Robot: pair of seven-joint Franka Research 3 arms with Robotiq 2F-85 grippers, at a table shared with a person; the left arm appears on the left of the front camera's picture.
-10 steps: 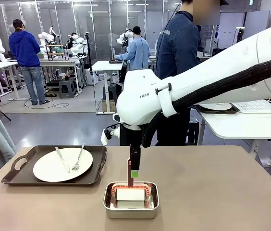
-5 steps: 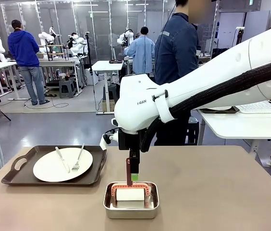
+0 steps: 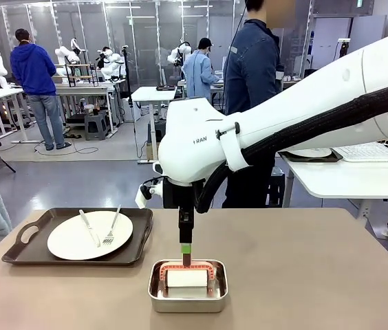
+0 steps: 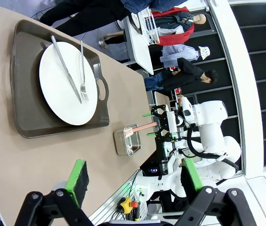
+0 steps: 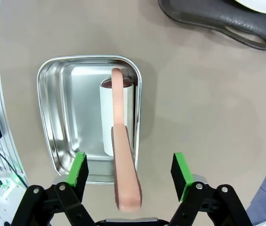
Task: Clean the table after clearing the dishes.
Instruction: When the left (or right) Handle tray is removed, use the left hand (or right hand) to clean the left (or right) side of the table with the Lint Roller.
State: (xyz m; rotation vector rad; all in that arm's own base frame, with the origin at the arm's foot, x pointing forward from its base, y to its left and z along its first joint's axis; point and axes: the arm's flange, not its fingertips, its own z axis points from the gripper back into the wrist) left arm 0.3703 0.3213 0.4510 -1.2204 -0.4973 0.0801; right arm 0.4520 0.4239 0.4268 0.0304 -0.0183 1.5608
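On the left of the tan table (image 3: 318,275) lies a dark brown tray (image 3: 22,251) holding a white plate (image 3: 70,240) with a knife (image 3: 89,228) and a fork (image 3: 112,228). The same plate (image 4: 62,94) appears in the left wrist view. My right gripper (image 5: 129,169) is open above a steel pan (image 5: 67,122). The pink handle (image 5: 123,160) of a white lint roller (image 5: 105,122) rises between its fingers without touching the pads. In the front view that right gripper (image 3: 186,249) hangs just over the pan (image 3: 188,294). My left gripper (image 4: 134,178) is open, high above the table, holding nothing.
A person in a dark blue jacket (image 3: 252,69) stands at the far side of the table. The tray's handle end (image 5: 227,21) lies close beyond the pan. Bare tabletop (image 3: 304,261) stretches to the right of the pan.
My right arm has shifted a little to the left, and its fingers now line up over the roller handle. The tray, plate and pan have not moved.
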